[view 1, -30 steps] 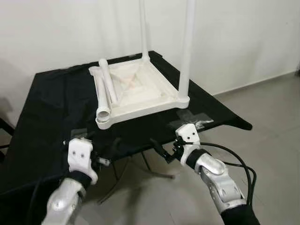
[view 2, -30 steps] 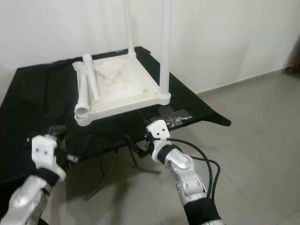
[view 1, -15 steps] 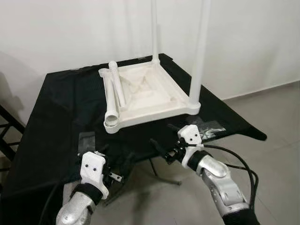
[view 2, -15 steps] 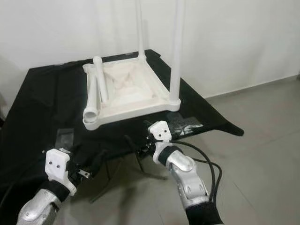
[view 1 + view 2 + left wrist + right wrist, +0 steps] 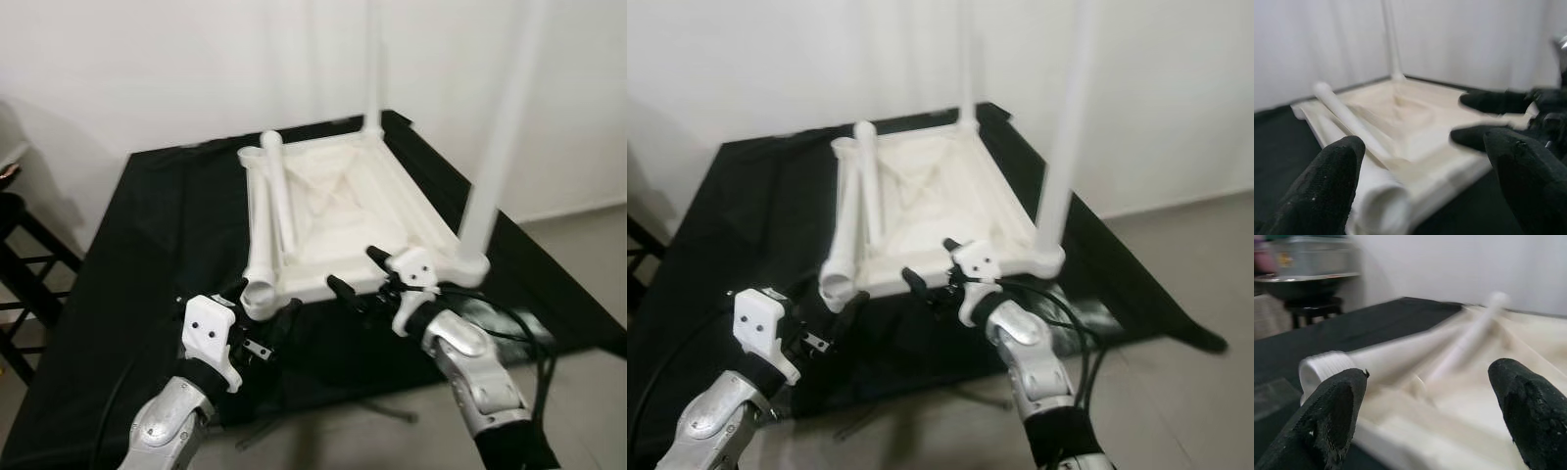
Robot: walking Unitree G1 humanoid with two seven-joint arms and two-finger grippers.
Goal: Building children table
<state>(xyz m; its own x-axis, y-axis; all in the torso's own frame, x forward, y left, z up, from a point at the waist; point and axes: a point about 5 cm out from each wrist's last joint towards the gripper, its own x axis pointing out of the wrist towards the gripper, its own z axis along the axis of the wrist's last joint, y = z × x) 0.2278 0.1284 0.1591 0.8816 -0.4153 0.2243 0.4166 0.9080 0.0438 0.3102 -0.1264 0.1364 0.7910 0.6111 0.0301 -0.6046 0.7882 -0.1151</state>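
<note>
The white children's table top is lying upside down on the black-draped worktop, its underside facing up and its longer sides running away from the robot toward the wall. Two fitted legs are standing upright from its right-hand corners: the near leg rising from the near right corner and the far leg from the far right corner, both pointing straight up. Two loose legs are lying flat along the left edge of the top, long axes running front to back: the outer loose leg is presenting its open threaded end toward the robot at the near left corner, and the inner loose leg is resting just beside it inside the rim. The left hand is hovering with fingers spread apart, just before that threaded end, gripping nothing. The right hand is reaching over the near edge of the top with fingers likewise parted and empty. A dark stool is standing beyond the worktop's left side.
</note>
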